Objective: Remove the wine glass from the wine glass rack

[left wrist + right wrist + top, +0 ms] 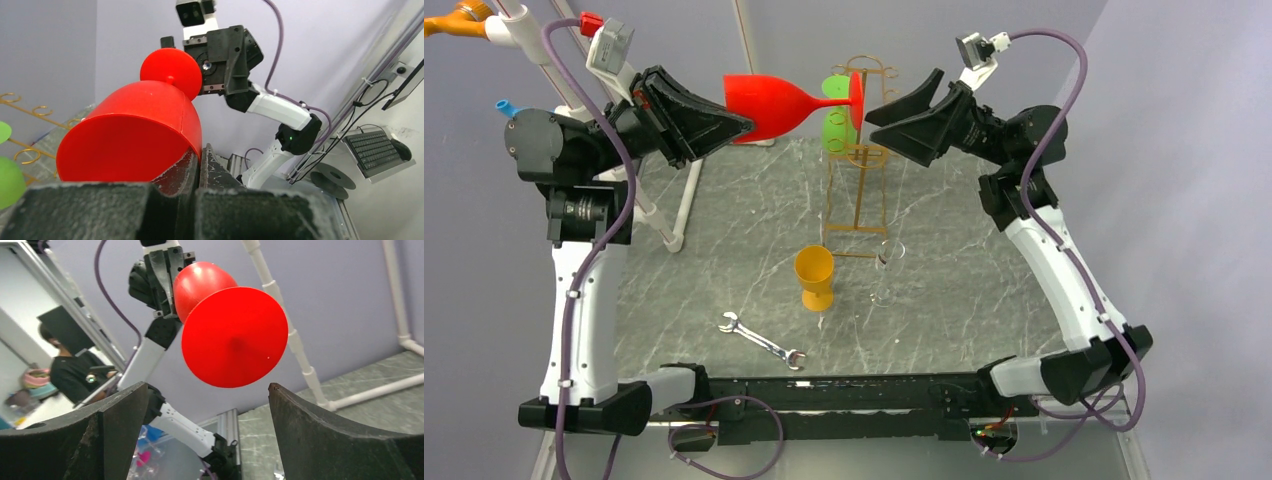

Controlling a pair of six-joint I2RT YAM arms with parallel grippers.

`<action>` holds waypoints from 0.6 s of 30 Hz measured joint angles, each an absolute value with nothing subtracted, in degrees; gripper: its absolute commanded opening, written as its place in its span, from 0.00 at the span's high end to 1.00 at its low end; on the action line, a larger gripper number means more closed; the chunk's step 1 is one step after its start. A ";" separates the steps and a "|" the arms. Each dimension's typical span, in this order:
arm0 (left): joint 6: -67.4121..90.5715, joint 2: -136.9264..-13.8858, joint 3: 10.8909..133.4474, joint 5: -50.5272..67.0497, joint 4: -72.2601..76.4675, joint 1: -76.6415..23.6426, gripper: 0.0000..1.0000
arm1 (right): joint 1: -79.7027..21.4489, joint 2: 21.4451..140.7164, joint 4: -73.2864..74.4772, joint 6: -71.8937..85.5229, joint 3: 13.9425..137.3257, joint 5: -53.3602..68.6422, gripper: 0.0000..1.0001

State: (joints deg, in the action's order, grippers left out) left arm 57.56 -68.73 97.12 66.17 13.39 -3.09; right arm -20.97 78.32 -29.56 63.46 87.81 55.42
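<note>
A red wine glass [769, 105] lies level in the air, its foot [856, 100] beside the upper loops of the gold wire rack [857, 195]. My left gripper [746, 128] is shut on the rim of its bowl [135, 130], with the jaws [201, 150] pinching the bowl wall. My right gripper [873, 135] is open and empty just right of the foot. In the right wrist view the round red foot [235, 335] faces the open gripper [207, 390], above it, with no wire across it. A green glass [835, 130] hangs on the rack and also shows in the left wrist view [7, 175].
An orange goblet [814, 278] and a clear glass [887, 272] stand in front of the rack's base. A wrench [762, 341] lies near the front edge. A white pipe frame [679, 200] stands at the back left on the grey marbled table [964, 270].
</note>
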 measured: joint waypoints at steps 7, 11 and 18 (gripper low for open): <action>49.71 -68.71 100.31 65.98 3.22 -3.09 1.00 | -20.93 74.63 -15.42 50.26 89.62 52.56 0.08; 45.32 -68.73 101.75 64.99 -3.44 -3.09 1.00 | -20.93 74.17 -10.48 45.78 89.65 51.07 0.08; 38.19 -69.54 105.89 61.73 -15.75 -3.09 1.00 | -20.93 73.12 -2.26 37.12 89.67 48.25 0.07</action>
